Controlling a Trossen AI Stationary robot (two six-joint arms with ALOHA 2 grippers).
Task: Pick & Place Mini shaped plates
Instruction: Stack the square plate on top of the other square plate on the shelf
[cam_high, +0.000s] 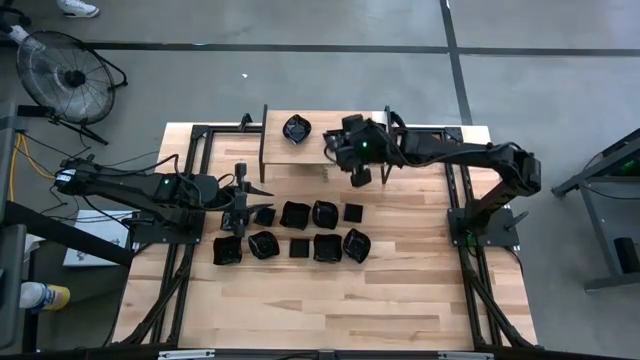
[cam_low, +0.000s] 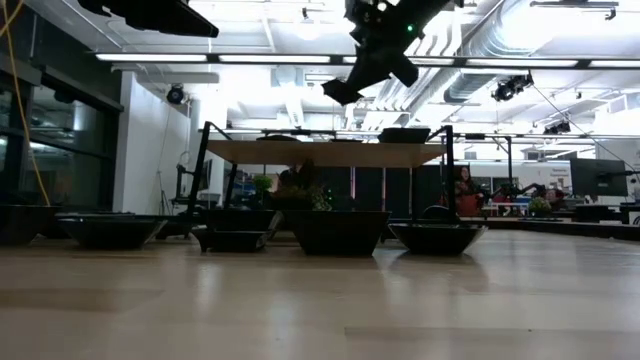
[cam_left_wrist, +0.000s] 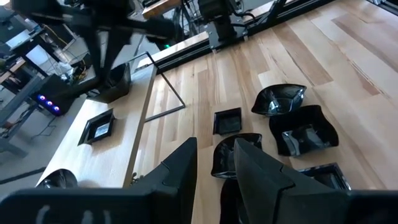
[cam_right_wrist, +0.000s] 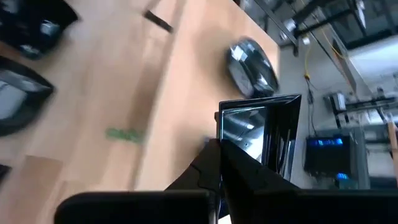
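Observation:
Several mini shaped plates, glossy black, lie in two rows on the wooden table. A rounded plate rests on a raised wooden shelf at the far middle, and a square plate lies on the shelf too. My right gripper hangs by the shelf's near edge, shut on a square plate. My left gripper hovers open and holding nothing over the left end of the rows. My right gripper pinches the square plate by its rim between its two fingers, at the side nearest the wrist. The plate stands on edge beyond the fingertips, its hollow side facing the wrist camera. It is lifted clear, above the shelf's level in the low view.
The shelf stands on thin black legs above the table's far part. Black frame rails run along the table's left and right sides. Bare wood lies in front of the plate rows toward the near edge. A fan stands on the floor at far left.

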